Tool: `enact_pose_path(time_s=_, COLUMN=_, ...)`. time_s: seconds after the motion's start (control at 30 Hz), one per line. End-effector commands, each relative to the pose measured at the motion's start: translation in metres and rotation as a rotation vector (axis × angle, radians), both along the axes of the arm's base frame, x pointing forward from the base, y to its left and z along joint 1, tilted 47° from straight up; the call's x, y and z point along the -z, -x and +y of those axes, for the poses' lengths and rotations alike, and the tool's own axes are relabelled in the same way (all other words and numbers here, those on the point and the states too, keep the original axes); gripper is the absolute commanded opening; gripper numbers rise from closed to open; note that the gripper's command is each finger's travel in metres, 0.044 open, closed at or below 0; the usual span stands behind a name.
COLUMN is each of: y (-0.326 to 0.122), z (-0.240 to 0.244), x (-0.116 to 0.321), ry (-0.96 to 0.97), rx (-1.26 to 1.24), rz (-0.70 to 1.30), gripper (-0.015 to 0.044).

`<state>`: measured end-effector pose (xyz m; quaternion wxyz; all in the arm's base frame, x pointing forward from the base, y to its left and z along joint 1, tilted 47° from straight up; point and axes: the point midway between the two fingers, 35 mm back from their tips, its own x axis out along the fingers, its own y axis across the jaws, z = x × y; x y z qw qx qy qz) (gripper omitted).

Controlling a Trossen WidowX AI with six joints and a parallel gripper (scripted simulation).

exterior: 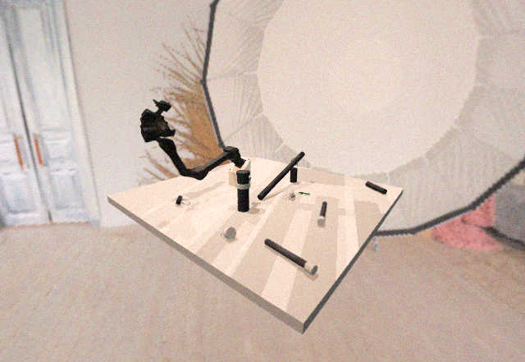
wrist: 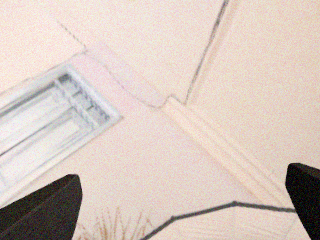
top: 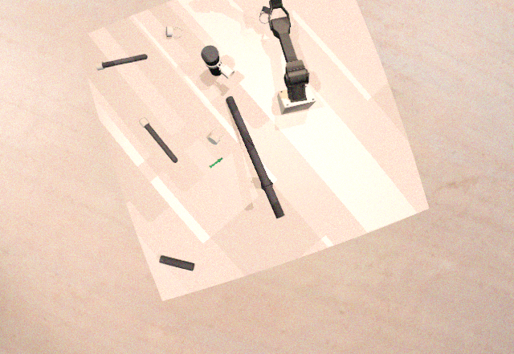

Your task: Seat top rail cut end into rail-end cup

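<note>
The big dark post (top: 210, 56) (exterior: 243, 199) stands upright with a pale brace band (exterior: 243, 186) just under its cap. A white rail-end cup (top: 227, 71) hangs on the band. The long dark top rail (top: 249, 147) (exterior: 280, 176) passes through the loop cap on a short line post (exterior: 293, 175) and slopes down towards the big post. Its cut end (top: 229, 100) (exterior: 260, 197) stops short of the cup, with a gap between them. My gripper (exterior: 152, 126) (wrist: 185, 181) is open and empty. It is raised high beyond the table's back edge, far from the rail, and points at the ceiling.
The arm's base (top: 295, 102) stands beside the rail's lower half. Three loose short dark rods (top: 124, 60) (top: 160, 140) (top: 176, 262) lie on the table (top: 373, 201). Small white fittings (top: 169, 31) (top: 214, 137) and a small green piece (top: 215, 162) lie between them.
</note>
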<state>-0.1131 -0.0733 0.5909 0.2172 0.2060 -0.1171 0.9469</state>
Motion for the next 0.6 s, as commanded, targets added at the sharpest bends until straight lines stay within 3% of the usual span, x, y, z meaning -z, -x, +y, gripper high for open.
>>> enact_pose_path(time_s=0.0, y=0.000, z=0.001, x=0.000, ry=0.003, rx=0.002, rz=0.001, gripper=0.0426)
enact_pose_path(time_s=0.13, y=-0.002, z=0.036, x=0.000, ry=0.084, rx=0.061, rz=0.032, gripper=0.0440)
enact_pose_path(time_s=0.3, y=-0.013, z=0.119, x=0.010, ry=0.278, rx=0.217, rz=0.103, gripper=0.0440)
enact_pose_path(time_s=0.57, y=-0.053, z=0.244, x=0.057, ry=0.608, rx=0.501, rz=0.217, gripper=0.0440)
